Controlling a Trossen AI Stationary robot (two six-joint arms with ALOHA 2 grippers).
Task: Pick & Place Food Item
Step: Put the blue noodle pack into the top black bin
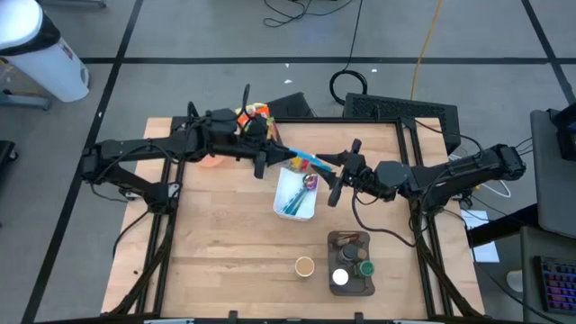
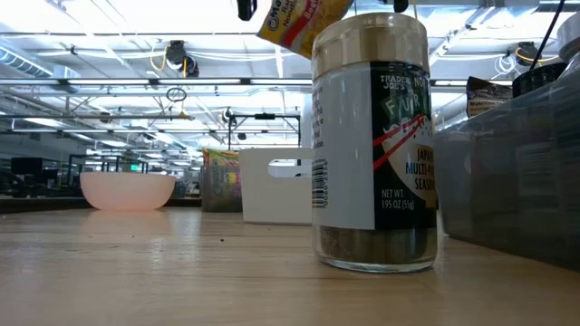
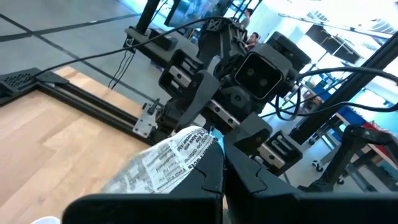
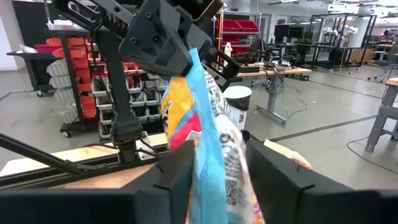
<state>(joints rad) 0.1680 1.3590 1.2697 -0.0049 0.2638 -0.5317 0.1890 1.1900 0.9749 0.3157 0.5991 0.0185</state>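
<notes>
A snack packet [image 1: 303,162], blue, orange and yellow with a white printed back [image 3: 166,163], hangs in the air above the white container [image 1: 295,194]. My left gripper [image 1: 263,162] comes from the table's left and is shut on the packet's one end. My right gripper [image 1: 337,183] comes from the right, and its two fingers [image 4: 177,171] stand on either side of the packet's other part [image 4: 208,143], still closing on it. The low view shows only the packet's lower corner [image 2: 292,20] at the top of the picture. My left gripper pinches the packet's end [image 4: 188,61] between its two shut fingers [image 3: 208,177], reaching level from the table's left. The packet is lifted clear and hangs down from the hold over the white container. My right gripper has the packet's hanging part [image 4: 217,162] between its two fingers, one facing each flat face, coming level from the table's right. The packet does not yet fill the gap between the fingers. It stays clear of the table.
A pink bowl [image 1: 211,160] and more snack bags [image 1: 253,114] sit at the far left under the left arm. A caddy of spice jars [image 1: 351,263] and a small cup [image 1: 305,265] stand near the front edge; one jar [image 2: 373,145] looms in the low view.
</notes>
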